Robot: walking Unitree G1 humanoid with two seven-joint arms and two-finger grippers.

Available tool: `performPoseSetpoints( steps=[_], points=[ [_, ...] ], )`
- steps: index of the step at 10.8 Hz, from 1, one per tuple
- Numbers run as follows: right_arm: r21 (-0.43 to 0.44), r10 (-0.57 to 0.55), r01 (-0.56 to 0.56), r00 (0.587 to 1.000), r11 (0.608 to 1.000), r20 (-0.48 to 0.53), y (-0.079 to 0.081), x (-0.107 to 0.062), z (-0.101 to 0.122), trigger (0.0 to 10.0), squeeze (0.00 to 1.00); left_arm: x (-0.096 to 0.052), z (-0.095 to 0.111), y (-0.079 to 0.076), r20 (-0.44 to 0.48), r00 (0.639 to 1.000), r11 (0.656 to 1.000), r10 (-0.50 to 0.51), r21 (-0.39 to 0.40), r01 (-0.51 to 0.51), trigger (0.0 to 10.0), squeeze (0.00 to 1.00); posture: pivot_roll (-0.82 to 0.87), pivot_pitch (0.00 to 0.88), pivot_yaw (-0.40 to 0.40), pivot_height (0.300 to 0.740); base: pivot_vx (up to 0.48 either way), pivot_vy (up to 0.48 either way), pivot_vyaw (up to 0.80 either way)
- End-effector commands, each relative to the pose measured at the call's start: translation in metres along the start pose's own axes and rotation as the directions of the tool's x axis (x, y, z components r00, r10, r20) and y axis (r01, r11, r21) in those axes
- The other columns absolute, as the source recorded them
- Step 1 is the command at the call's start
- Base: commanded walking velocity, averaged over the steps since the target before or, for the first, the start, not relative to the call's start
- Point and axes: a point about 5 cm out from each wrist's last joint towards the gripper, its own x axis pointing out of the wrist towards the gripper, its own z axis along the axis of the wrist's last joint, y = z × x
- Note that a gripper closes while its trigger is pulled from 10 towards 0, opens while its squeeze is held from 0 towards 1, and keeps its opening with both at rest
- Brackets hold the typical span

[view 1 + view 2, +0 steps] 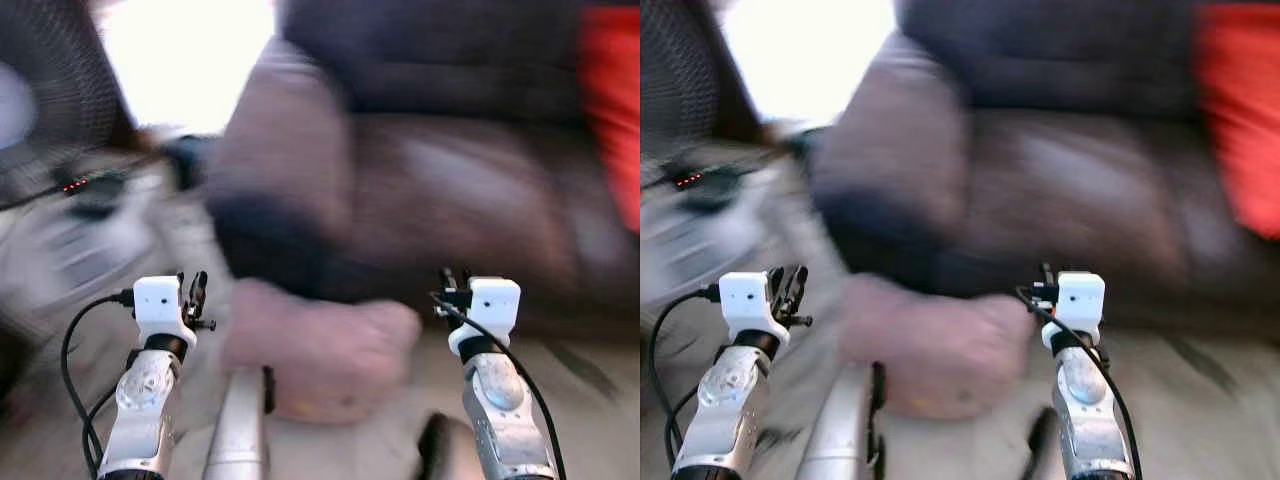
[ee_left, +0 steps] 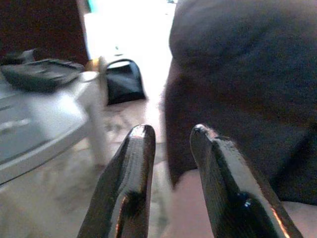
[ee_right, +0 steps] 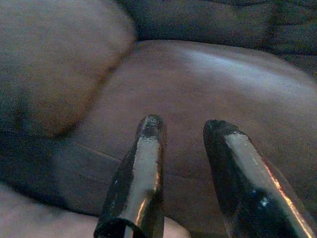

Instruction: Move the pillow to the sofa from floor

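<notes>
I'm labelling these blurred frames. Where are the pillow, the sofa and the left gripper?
pillow [image 1: 320, 355]: left eye view, middle of its pinkish top.
sofa [image 1: 450, 190]: left eye view, brown seat cushion.
left gripper [image 2: 171, 144]: left wrist view, midway between its parted fingertips.

The head views are blurred; a dark brown sofa [image 1: 450, 190] spans the middle and right of the room, with a wide padded armrest [image 1: 280, 150] at its left end and a smooth seat cushion [image 3: 208, 84] that catches a pale sheen; something red [image 1: 612, 110] lies at the sofa's right end; behind the armrest a bright window or doorway [image 1: 185, 60] glares white; a pale low table [image 2: 44, 129] stands to the left, with dark things on its top; a black bag [image 2: 124, 79] sits on the light, mottled floor [image 2: 124, 129] beyond the table.
</notes>
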Motion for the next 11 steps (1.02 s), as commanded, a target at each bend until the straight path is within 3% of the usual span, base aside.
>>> performPoseSetpoints(
  steps=[1,7,9,10,11],
  points=[
    [-0.002,-0.014,0.014,0.999,1.000,-0.029,-0.004,-0.003,-0.006,10.0,0.00,0.001,0.003,-0.002,0.003,1.000,1.000,-0.002,-0.005,0.002,10.0,0.00,0.06,0.095,-0.071,0.523,0.000,0.000,0.00],
    [0.017,-0.016,0.017,0.998,1.000,-0.061,-0.004,-0.003,-0.012,10.0,0.00,0.002,0.003,-0.004,0.007,1.000,1.000,-0.014,-0.014,0.015,10.0,0.00,0.06,0.096,-0.072,0.523,0.000,0.000,0.00],
    [-0.034,0.024,-0.031,0.984,0.999,-0.174,-0.001,-0.004,-0.028,10.0,0.00,0.002,-0.001,-0.005,-0.020,1.000,1.000,-0.018,-0.011,0.017,10.0,0.00,0.06,0.099,-0.072,0.523,0.000,0.000,0.00],
    [-0.027,0.021,-0.027,0.985,0.999,-0.171,-0.002,-0.005,-0.031,10.0,0.00,0.002,-0.006,-0.006,-0.037,0.999,1.000,-0.020,-0.010,0.020,10.0,0.00,0.06,0.098,-0.073,0.523,0.000,0.000,0.00],
    [0.031,-0.004,0.007,0.995,0.999,-0.101,-0.004,-0.005,-0.025,10.0,0.00,0.002,-0.008,-0.006,-0.043,0.999,1.000,-0.017,-0.015,0.017,10.0,0.00,0.06,0.098,-0.074,0.523,0.000,0.000,0.00]
  ],
)
